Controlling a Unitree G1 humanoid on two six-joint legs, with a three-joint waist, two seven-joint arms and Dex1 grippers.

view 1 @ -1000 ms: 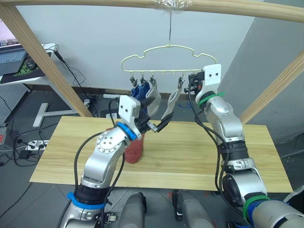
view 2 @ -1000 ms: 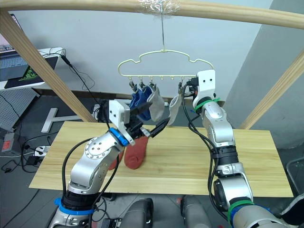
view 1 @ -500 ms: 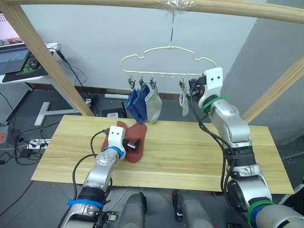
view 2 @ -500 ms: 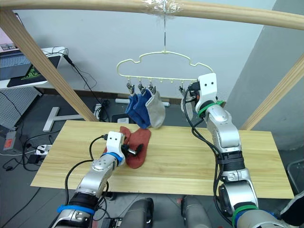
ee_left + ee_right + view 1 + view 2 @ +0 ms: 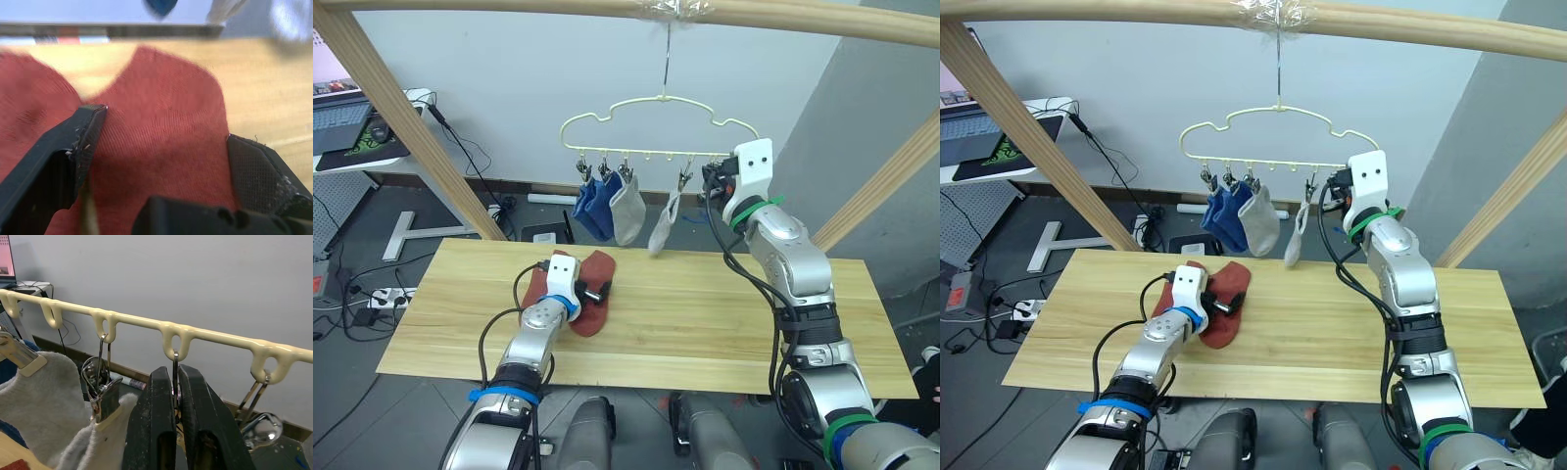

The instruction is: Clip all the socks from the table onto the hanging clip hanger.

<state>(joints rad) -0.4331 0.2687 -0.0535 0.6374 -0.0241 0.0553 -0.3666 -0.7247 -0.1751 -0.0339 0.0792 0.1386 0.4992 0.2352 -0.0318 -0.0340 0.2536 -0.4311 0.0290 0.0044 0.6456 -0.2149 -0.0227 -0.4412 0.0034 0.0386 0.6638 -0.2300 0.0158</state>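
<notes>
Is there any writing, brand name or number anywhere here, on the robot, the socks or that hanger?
None can be read.
The socks, the clip hanger and the table carry no print that shows.
The white housings by the left gripper and the right gripper show only small dots, no letters.
The laptop screen in the far corner is too small to read.

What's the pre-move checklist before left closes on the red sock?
1. Left gripper open, fingers straddling the rust-red sock: ok.
2. Sock flat on the table: ok.
3. Second rust-red sock kept out of the grasp: cannot tell.
4. Right gripper shut on a clip of the clip hanger: ok.
5. That clip empty: cannot tell.
6. Four socks already hung, two blue, two grey: ok.
</notes>
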